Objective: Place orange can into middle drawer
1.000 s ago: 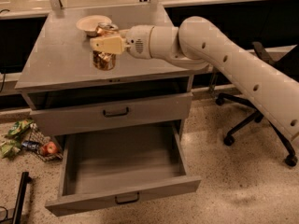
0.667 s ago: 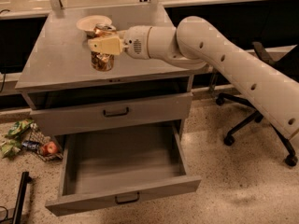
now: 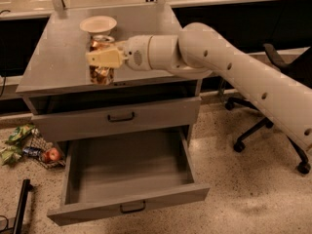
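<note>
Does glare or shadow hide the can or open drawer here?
Camera view: dim warm light, no glare; the gripper, shut on the orange can at the front edge of the cabinet top, is clearly lit; the middle drawer is evenly lit inside.

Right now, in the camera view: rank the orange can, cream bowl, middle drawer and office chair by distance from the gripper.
1. orange can: held in the gripper, at the cabinet top's front.
2. cream bowl: just behind, on the top.
3. middle drawer: below, pulled open.
4. office chair: picture's right, on the floor.
</note>
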Motion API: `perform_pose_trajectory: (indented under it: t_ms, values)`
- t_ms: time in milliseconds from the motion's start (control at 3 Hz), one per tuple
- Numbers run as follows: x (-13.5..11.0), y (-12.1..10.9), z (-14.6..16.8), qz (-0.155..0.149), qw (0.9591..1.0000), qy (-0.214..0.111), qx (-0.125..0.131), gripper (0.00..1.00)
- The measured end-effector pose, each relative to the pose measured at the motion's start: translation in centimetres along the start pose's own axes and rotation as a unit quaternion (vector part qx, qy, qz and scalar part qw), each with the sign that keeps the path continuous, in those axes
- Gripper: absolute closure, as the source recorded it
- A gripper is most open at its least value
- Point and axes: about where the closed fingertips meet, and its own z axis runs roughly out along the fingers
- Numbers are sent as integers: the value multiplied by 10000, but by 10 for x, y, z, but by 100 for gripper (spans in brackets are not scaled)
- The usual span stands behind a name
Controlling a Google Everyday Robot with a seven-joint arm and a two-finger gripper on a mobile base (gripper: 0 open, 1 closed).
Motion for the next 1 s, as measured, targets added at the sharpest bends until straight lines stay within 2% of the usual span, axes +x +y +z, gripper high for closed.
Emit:
perform_pose_trajectory:
  t_ms: [333,667,1000]
  values:
    - [53,51,11,182,9982,501,-257,100]
    - [55,52,12,177,9982,512,-247,100]
    - [88,66,28,93,9977,667,-79,100]
